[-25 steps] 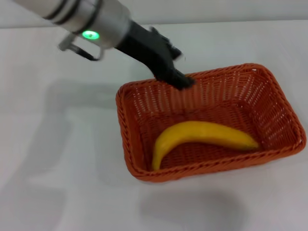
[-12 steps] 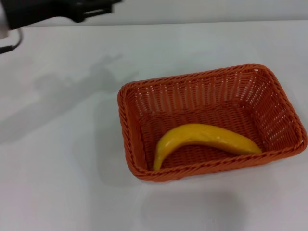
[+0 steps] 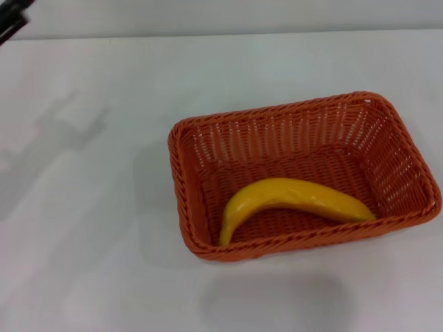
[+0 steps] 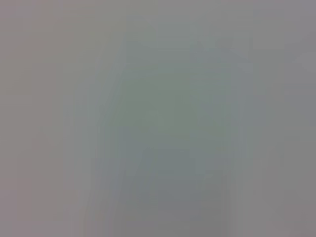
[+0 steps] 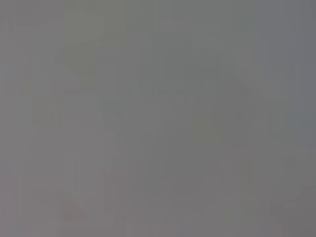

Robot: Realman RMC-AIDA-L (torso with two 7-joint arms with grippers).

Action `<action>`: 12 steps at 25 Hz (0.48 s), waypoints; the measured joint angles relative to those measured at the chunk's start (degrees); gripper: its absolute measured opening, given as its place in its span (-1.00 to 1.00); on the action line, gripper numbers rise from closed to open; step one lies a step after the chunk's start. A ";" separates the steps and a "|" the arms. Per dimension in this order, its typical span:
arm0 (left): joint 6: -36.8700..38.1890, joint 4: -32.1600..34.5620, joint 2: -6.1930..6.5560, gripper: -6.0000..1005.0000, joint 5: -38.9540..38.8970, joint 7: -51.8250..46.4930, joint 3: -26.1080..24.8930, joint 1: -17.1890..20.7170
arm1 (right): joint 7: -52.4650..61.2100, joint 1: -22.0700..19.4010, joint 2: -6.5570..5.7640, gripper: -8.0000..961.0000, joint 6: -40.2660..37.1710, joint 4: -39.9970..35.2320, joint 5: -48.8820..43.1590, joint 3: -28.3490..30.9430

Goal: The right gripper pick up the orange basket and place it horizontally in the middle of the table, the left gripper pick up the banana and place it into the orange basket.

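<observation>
- The orange basket (image 3: 304,176) sits flat on the table (image 3: 90,228), long side running across the view.
- The banana (image 3: 291,202) lies inside it, along its near wall.
- Left gripper (image 3: 10,17): a dark sliver well beyond the basket's far-left corner; cannot tell how its jaws stand.
- Both wrist views are blank grey.

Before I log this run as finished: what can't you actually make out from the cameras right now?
- Left claw: head view, cut off by the top-left corner; open or shut unreadable.
- Right claw: in no view.
- Both wrist views: blank grey, nothing recognisable.
- The banana in the orange basket: its lower end sits behind the near rim in the head view.
- The table: side and near edges lie outside the head view.
</observation>
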 joint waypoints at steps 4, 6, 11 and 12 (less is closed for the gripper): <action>-1.32 8.18 -0.13 0.56 -10.08 9.73 -0.02 2.43 | -3.86 -0.36 2.34 0.84 -2.54 -0.26 -0.29 0.20; -3.02 12.58 -0.14 0.56 -15.28 14.74 -0.06 3.23 | -4.59 -0.34 2.66 0.84 -2.81 0.12 -0.28 0.32; -6.65 20.52 -0.25 0.56 -23.74 22.74 -1.61 4.18 | -3.99 0.14 2.31 0.84 -4.42 0.33 -0.27 0.26; -7.30 23.15 -0.26 0.56 -26.44 24.66 -1.95 4.09 | -3.95 0.22 2.32 0.84 -4.89 0.26 -0.22 0.29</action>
